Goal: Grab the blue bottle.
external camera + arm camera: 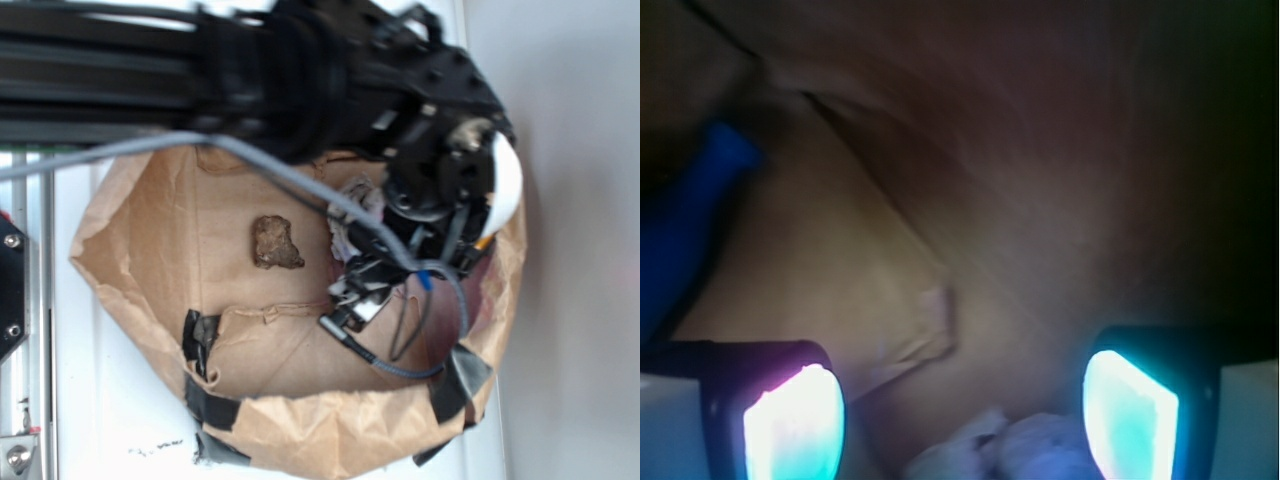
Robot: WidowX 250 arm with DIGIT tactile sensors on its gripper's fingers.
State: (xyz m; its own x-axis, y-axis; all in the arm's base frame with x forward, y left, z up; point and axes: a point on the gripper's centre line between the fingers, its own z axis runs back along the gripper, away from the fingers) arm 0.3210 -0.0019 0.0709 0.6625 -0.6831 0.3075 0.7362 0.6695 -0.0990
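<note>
Brown paper lines a taped-up bag on a white table, with a brown rock-like lump on its floor. Deep inside, the gripper hangs with fingers spread, grasping nothing. Left of it, apart, lies the blue bottle; crumpled white paper sits between the fingertips.

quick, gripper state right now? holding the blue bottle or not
Gripper: open, jaws wide apart and empty; the blue bottle lies off to the side, outside them.
</note>
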